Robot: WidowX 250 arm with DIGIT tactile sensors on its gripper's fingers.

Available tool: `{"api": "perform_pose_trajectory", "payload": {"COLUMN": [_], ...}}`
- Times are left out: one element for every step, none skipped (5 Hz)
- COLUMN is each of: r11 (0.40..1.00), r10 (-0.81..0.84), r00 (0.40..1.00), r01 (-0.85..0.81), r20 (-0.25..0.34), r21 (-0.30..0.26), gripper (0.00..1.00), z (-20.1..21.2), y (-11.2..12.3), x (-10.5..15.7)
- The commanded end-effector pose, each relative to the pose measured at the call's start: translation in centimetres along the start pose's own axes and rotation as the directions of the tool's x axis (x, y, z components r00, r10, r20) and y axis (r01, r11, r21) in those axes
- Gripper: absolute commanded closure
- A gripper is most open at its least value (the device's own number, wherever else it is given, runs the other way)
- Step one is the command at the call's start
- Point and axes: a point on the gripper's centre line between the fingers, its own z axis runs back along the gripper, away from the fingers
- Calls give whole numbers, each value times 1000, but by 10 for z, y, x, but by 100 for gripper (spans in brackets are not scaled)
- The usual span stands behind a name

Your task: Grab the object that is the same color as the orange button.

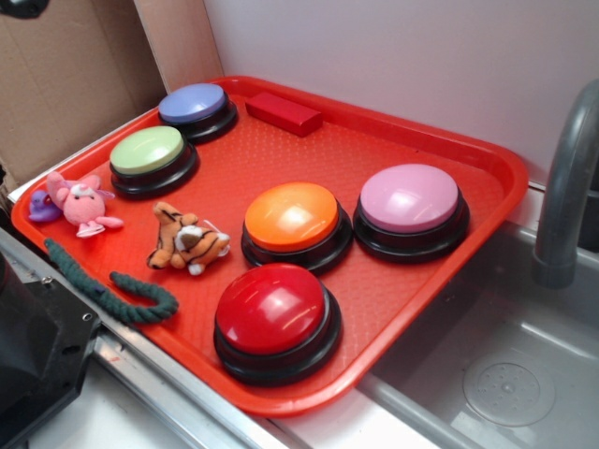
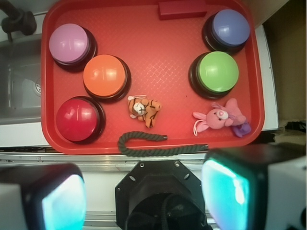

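A small orange plush tiger [image 1: 189, 241] with black stripes lies on the red tray [image 1: 440, 281], just left of the orange button [image 1: 292, 217]. From the wrist view, the tiger [image 2: 144, 109] sits to the lower right of the orange button [image 2: 104, 75]. My gripper [image 2: 144, 191] is high above the robot's base, short of the tray's near edge and far from the tiger. It is open, its two fingers [image 2: 225, 191] wide apart with nothing between them. The exterior view does not show its jaws.
Red [image 1: 273, 313], pink [image 1: 410, 201], green [image 1: 150, 154] and blue [image 1: 194, 105] buttons, a red block [image 1: 284, 113], a pink plush bunny [image 1: 82, 201] and a dark green rope [image 1: 108, 281] share the tray. A sink [image 1: 505, 374] with faucet [image 1: 566, 187] lies right. The black robot base [image 1: 37, 355] is at the lower left.
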Motion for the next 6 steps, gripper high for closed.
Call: {"api": "perform_pose_trajectory", "payload": {"r11": [1000, 978, 927, 852, 755, 702], "r10": [0, -194, -363, -521, -655, -711], "r00": [1000, 981, 931, 852, 753, 702], "r01": [0, 190, 358, 515, 651, 710], "r20": [0, 28, 32, 53, 66, 23], "r21": [0, 90, 113, 97, 77, 56], "gripper": [0, 0, 0, 0, 0, 0], "z": [0, -16, -36, -62, -95, -124], "y": [0, -7, -16, -20, -21, -23], "x": [0, 19, 34, 46, 55, 58]}}
